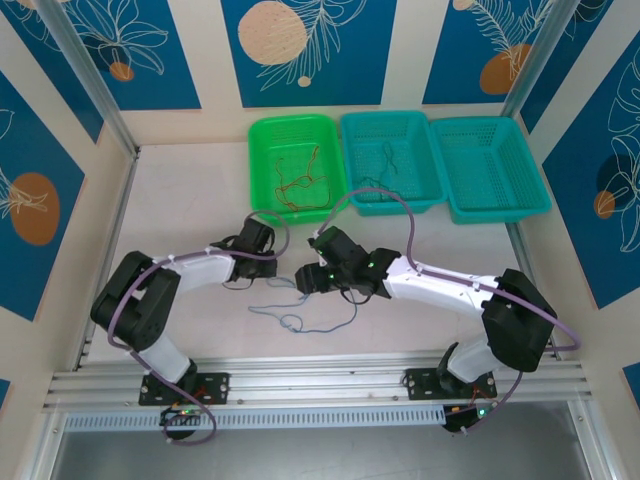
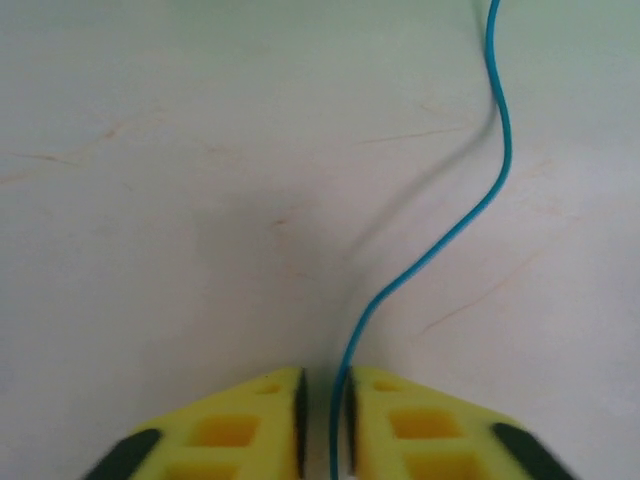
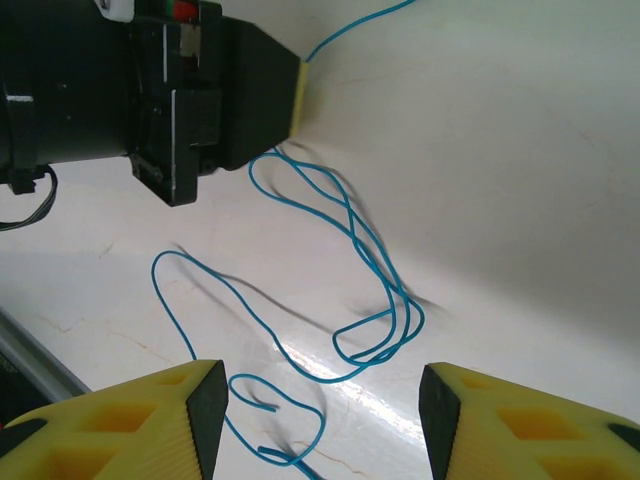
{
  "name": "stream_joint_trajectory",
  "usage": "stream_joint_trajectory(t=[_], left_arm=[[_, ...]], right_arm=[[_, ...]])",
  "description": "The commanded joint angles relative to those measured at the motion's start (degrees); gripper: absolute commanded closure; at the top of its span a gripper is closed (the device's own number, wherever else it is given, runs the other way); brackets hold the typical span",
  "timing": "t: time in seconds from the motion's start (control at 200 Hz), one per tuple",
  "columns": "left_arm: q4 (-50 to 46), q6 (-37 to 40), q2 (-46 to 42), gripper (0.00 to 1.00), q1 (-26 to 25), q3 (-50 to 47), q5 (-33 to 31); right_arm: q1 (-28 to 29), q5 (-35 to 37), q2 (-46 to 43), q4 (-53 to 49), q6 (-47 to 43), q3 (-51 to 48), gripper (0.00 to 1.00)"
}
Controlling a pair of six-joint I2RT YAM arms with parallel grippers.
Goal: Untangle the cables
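White table (image 1: 180, 200), blue cable (image 2: 505, 140) sprawled: left fingers (image 2: 240, 425) seemingly pinch it, right fingers (image 3: 130, 420) gape over the loops, so next comes a grab and gentle pull apart.

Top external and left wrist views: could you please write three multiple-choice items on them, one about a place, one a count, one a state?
1. Where do the red-orange wires lie? A) on the bare table B) in the green basket C) draped over an arm
2. How many baskets stand along the far edge? A) two B) four C) three
3. How is the left gripper? A) shut on the blue wire B) wide open C) shut on a red wire
Key: 1 B, they lie inside it in the top view. 2 C, the green one plus two teal baskets. 3 A, its fingers pinch the wire in the left wrist view.
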Motion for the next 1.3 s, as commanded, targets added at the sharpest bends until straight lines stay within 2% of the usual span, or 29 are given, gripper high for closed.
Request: stream_joint_trajectory(t=[0.0, 0.105, 0.29, 0.45, 0.58, 0.65, 0.745, 0.955, 1.06, 1.175, 1.295], left_arm=[[-1.7, 0.5, 1.2, 0.91, 0.1, 0.1, 3.2], [-1.8, 0.9, -2.0, 1.00, 0.0, 0.4, 4.8], [-1.6, 1.0, -9.3, 1.00, 0.0, 1.7, 10.0], [-3.4, 0.2, -15.6, 1.00, 0.0, 3.1, 10.2], [-4.7, -0.6, -20.8, 1.00, 0.0, 4.0, 10.9], [-5.9, -0.9, -23.8, 1.00, 0.2, 5.1, 10.5], [-6.7, -1.8, -28.4, 1.00, 1.3, 6.3, 10.5], [-5.9, -5.7, -36.0, 1.00, 5.3, 7.9, 13.6], [-5.5, -6.4, -36.9, 1.00, 6.0, 8.0, 14.9], [-5.8, -6.5, -36.3, 1.00, 6.1, 7.2, 14.5], [-4.6, -7.3, -36.0, 1.00, 6.2, 5.9, 15.2]], right_arm=[[0.0, 1.5, 0.3, 1.2, 1.9, -1.8, 0.44], [0.3, 1.5, 2.2, 2.1, 1.4, -1.6, 0.43], [0.7, 0.5, 9.4, 2.2, -0.7, 1.7, 0.38], [0.6, 0.7, 15.4, 3.1, -1.1, 4.5, 0.38], [0.2, 1.5, 18.8, 3.0, -2.0, 6.0, 0.51], [-0.5, 1.7, 19.3, 3.6, -1.5, 5.3, 0.62], [-2.4, 1.5, 19.6, 4.4, -0.2, 3.0, 0.67], [-7.6, 1.1, 17.4, 6.9, 2.1, -3.8, 0.69], [-8.5, -0.8, 12.9, 10.4, 0.9, -7.1, 0.69], [-8.3, -6.0, 5.8, 17.1, -1.6, -10.9, 0.61], [-8.2, -11.7, -1.4, 32.4, -2.3, -18.4, 0.51]])
